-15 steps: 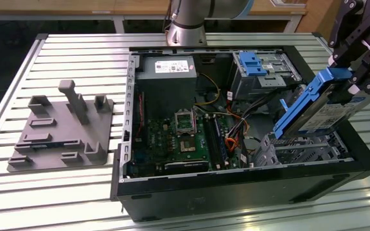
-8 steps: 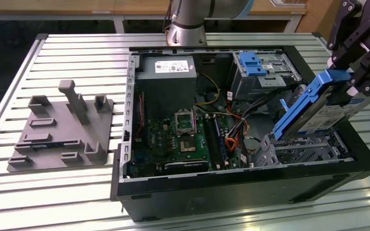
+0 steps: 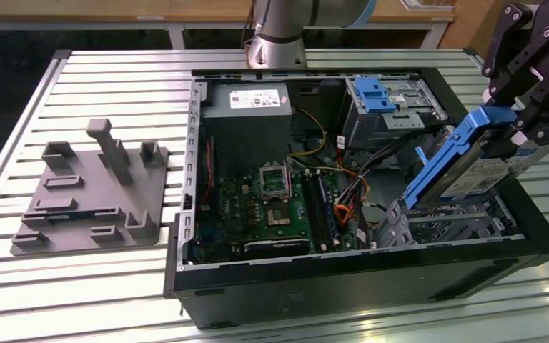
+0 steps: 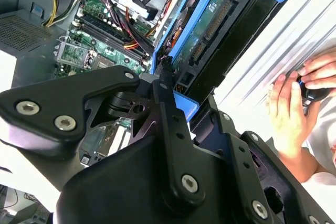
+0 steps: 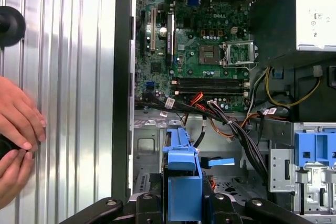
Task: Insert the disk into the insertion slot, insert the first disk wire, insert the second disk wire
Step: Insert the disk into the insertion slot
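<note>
Slatted aluminium table (image 3: 112,71) carries an open black computer case (image 3: 351,286). The black gripper (image 3: 520,131) clamps the upper end of the disk (image 3: 451,161), a silver-grey hard drive in a bright blue frame, tilted steeply over the insertion slot (image 3: 465,223), a low perforated silver metal cage; its lower edge seems to touch the cage.
</note>
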`<state>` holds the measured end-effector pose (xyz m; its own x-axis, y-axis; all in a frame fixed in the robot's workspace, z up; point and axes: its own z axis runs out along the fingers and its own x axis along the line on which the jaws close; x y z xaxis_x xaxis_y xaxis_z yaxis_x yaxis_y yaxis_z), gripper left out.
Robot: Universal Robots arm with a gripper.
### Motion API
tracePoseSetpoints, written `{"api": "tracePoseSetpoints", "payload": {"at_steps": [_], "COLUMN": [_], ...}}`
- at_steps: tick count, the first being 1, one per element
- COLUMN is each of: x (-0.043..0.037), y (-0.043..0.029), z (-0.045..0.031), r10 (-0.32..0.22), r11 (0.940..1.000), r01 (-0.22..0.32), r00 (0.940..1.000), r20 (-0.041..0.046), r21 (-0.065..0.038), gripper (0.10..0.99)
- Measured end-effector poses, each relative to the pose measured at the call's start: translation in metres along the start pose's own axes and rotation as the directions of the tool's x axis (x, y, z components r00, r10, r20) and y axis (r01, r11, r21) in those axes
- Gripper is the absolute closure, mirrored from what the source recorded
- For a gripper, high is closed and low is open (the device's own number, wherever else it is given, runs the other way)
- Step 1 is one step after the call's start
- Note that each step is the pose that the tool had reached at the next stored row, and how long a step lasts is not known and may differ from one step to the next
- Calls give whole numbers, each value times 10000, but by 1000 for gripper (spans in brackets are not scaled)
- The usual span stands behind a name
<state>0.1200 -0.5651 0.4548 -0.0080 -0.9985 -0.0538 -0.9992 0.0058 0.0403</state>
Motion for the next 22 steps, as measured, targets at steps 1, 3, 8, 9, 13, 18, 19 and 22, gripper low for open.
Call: {"api": "tracePoseSetpoints", "payload": {"at_steps": [1,3,8,9,13,18,19,22], "x": [0,0,1,1,2,3,3,5], "y": [0,0,-1,-2,-2,-3,-3,-4], "z": [5,13,34,39,55,75,78,87], "r10": [0,0,7,10,36,68,78,115], "r11": [10000,10000,10000,10000,10000,10000,10000,9999], "r01": [0,0,-7,-10,-36,-68,-78,-115], "r00": [10000,10000,10000,10000,10000,10000,10000,9999], "r20": [0,-2,-5,-5,-6,-6,-6,-6], "r21": [0,0,1,0,2,4,4,6], "gripper": [722,722,722,722,722,722,722,722]}}
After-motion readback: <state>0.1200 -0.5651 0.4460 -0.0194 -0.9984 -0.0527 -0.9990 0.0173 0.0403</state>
